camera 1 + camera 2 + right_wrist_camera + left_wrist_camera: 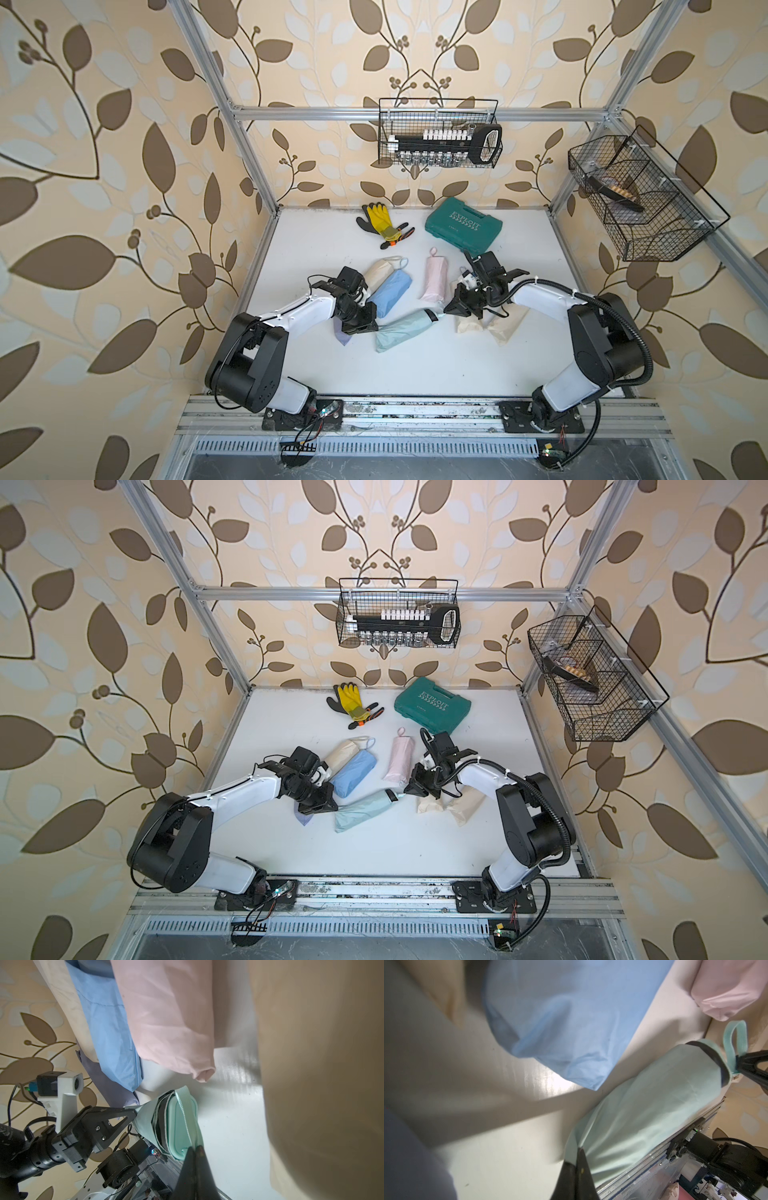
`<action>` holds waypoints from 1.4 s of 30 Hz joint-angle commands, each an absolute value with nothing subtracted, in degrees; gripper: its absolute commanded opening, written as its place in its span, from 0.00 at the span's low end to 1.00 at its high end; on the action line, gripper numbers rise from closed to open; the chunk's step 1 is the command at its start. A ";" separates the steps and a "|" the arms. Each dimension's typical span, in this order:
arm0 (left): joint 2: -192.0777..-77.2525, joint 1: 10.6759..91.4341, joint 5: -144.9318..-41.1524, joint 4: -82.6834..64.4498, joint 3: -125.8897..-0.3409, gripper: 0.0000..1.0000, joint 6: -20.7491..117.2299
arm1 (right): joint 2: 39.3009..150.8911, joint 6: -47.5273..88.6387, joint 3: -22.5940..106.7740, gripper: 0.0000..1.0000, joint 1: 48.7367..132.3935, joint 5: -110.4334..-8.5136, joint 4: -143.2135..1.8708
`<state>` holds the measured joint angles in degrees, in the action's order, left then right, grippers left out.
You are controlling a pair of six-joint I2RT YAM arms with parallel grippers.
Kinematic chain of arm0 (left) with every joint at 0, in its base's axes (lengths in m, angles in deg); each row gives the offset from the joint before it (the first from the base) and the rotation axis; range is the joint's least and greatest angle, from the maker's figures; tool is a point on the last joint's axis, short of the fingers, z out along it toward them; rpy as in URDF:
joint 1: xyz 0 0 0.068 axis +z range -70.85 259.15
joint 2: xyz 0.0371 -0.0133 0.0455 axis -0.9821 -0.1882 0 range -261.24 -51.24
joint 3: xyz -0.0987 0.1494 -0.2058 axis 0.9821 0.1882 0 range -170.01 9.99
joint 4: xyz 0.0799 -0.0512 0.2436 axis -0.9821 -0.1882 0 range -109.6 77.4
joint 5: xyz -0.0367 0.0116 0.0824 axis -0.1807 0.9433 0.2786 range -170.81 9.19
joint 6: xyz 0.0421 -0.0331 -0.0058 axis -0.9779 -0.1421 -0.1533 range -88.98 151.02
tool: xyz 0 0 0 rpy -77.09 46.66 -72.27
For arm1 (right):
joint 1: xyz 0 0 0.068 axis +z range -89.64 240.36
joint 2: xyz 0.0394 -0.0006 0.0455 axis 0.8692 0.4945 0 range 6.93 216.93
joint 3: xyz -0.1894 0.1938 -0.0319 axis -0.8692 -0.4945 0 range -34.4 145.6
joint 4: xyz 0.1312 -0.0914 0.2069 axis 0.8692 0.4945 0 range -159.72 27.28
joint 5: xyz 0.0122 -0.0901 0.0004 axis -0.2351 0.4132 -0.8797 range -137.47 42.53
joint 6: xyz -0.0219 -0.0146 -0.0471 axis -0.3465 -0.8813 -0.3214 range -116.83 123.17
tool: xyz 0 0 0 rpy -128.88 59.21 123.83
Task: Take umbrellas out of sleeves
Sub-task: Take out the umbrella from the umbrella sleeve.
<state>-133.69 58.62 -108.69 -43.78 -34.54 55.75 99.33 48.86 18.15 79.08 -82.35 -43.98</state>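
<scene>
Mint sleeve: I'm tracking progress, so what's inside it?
In the mint sleeve sits a mint umbrella: only its black-rimmed end and strap show at the mouth, gripped by the right pincer. Everything deeper is hidden by the fabric.

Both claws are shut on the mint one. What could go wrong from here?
1. The left claw pinches only a corner of the mint sleeve; that thin fabric may slip out under pull.
2. The right claw holds just the strap loop of the mint umbrella, not its body; the loop may slip free.
3. The blue sleeve lies close beside the mint one; it could get dragged along.
</scene>
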 commanded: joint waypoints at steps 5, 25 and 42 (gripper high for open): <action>-132.79 59.29 -104.54 -48.78 -37.49 0.00 51.98 | 96.93 46.34 17.28 0.00 76.56 -80.62 -40.58; -136.26 59.71 -100.84 -51.59 -40.17 0.00 50.22 | 95.58 44.49 16.08 0.00 73.84 -82.33 -38.92; -138.06 59.82 -99.72 -52.81 -41.52 0.00 49.08 | 97.26 38.93 17.36 0.04 73.37 -83.27 -35.76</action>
